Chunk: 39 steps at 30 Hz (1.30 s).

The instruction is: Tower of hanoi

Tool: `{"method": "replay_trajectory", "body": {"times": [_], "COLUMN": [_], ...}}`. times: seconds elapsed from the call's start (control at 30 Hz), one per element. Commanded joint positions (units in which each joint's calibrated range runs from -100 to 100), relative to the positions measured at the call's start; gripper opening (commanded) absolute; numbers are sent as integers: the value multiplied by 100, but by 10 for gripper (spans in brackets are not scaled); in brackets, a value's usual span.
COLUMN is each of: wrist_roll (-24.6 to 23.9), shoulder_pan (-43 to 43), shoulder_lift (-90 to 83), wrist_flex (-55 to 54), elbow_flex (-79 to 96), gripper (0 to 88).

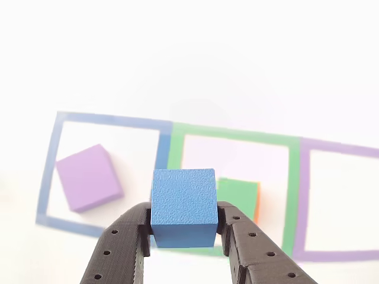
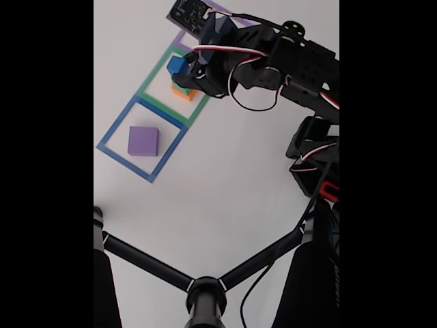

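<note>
Blue cube (image 1: pixel 182 206) is clamped between the black fingers (image 1: pixel 185 235), raised above the tabletop (image 1: pixel 189 59). Just behind it, the green block (image 1: pixel 238 192) is stacked on the orange block (image 1: pixel 257 204) inside the green outline (image 1: pixel 233 137). Purple slab (image 1: pixel 89 177) is seen lying in the blue outline (image 1: pixel 106 120), left.

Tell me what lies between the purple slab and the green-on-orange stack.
In the fixed view, the blue outline's tape edge and green outline's edge separate the purple slab from the stack; otherwise bare table.
</note>
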Motion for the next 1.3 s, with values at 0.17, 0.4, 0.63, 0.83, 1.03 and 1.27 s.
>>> {"method": "replay_trajectory", "body": {"times": [0.17,0.4,0.63,0.83,1.03,1.27], "wrist_roll": [59,59,59,59,59,59], "shoulder_pan": [-803,-1282,-1522,-1551,-1570,-1522], "shoulder_lift": [29,110,231,223,247,1079], "wrist_flex": [2636,3033,2498,960,-1874,-5510], "elbow_flex": [-2987,-3577,-2932,-1396,941,3041], "gripper": [37,34,33,33,34,32]}}
